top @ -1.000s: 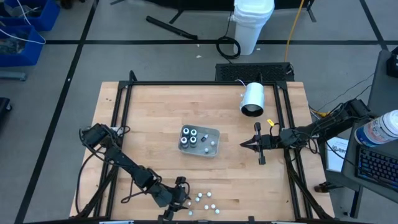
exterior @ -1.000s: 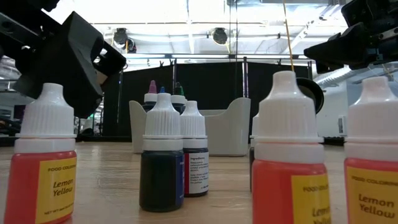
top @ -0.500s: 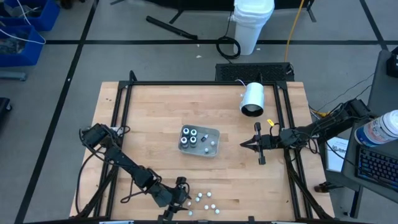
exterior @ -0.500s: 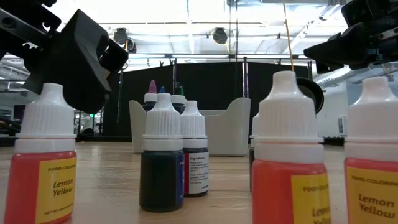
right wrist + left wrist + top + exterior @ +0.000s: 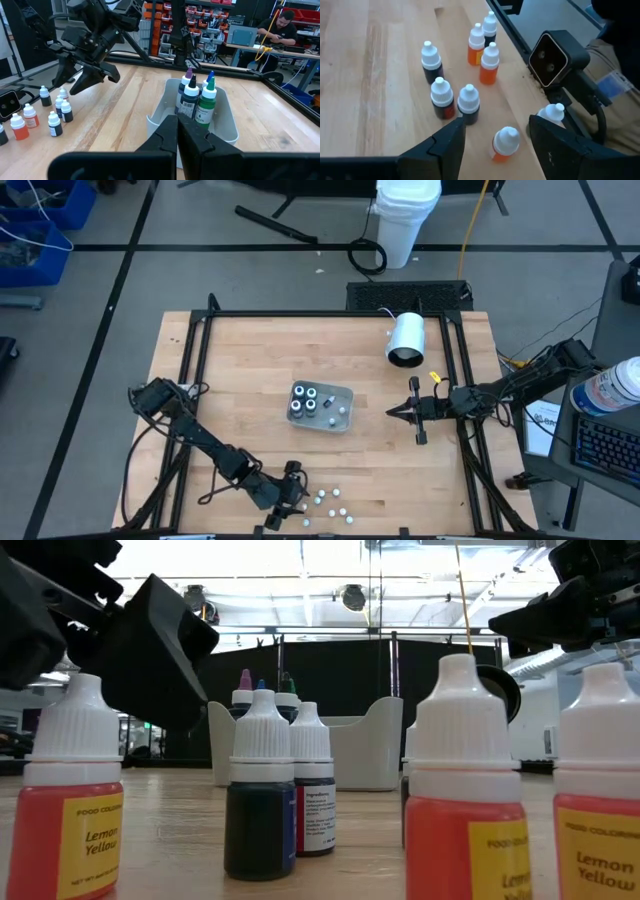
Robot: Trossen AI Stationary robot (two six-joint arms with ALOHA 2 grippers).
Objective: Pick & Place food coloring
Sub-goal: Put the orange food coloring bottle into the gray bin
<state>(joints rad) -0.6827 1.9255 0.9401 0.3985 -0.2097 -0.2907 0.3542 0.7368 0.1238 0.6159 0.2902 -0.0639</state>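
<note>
Butcher-block table [image 5: 240, 380] fills the middle of the high view, with the grey tray [image 5: 344, 393] at centre holding several dark bottles. The loose food coloring [image 5: 328, 500] sits clustered at the lower edge. Over the last second the left gripper [image 5: 291, 492] has spread its jaws wider and edged toward that cluster; it now stands open and empty over an orange bottle [image 5: 505, 143], so a grasp looks imminent. The right gripper [image 5: 391, 413] waits shut, right of the tray, holding nothing. From overhead the bottles are mere dots, their colours unreadable.
</note>
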